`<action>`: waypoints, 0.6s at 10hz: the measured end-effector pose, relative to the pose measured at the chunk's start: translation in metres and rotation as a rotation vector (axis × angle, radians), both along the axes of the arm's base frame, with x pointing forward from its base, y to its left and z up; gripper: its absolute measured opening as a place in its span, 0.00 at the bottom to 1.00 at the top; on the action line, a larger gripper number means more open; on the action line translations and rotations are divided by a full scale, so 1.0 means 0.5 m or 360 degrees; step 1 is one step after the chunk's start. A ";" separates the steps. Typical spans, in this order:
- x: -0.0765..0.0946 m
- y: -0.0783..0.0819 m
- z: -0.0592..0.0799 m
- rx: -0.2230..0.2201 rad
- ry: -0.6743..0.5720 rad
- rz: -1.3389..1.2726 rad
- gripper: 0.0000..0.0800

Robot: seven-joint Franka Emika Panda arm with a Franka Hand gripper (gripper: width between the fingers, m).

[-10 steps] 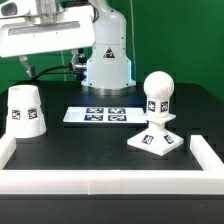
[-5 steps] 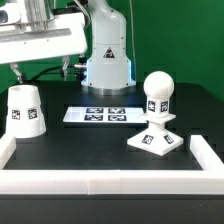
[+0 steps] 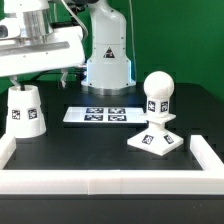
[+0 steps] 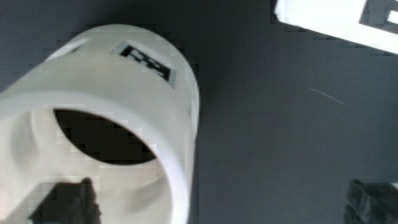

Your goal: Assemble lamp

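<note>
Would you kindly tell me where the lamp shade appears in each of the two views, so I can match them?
Exterior view: the lamp shade stands on the table at that view's left, below the arm.
Wrist view: the shade fills much of the frame, its dark opening showing.
Shared landmark: the marker board, a white corner in the wrist view.

White arm (image 3: 45,45) with boxy casing, rounded white base (image 3: 107,62) bearing triangular label; dark fingertips (image 4: 66,200)

Smooth matt white plastic forms the shade (image 3: 27,110), the bulb (image 3: 157,92) and the square base (image 3: 156,142), all bearing printed black-and-white tags, on a matt black surface (image 3: 100,150).
</note>
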State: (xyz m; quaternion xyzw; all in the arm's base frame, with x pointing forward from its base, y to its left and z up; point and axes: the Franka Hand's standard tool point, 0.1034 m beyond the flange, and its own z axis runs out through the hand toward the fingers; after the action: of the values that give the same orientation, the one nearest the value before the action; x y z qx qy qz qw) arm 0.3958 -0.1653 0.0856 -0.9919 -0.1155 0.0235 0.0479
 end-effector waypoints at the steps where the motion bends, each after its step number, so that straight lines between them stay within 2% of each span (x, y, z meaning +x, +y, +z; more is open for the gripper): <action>1: -0.002 0.000 -0.003 0.0001 0.0005 0.0001 0.87; 4: -0.004 0.001 -0.007 0.0002 0.0013 0.0002 0.84; 5: -0.004 0.001 -0.007 0.0002 0.0014 0.0003 0.62; 6: -0.004 0.001 -0.008 0.0002 0.0014 0.0003 0.62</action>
State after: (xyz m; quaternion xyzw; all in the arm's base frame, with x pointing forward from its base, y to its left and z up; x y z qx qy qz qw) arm 0.3936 -0.1646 0.0818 -0.9916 -0.1162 0.0277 0.0491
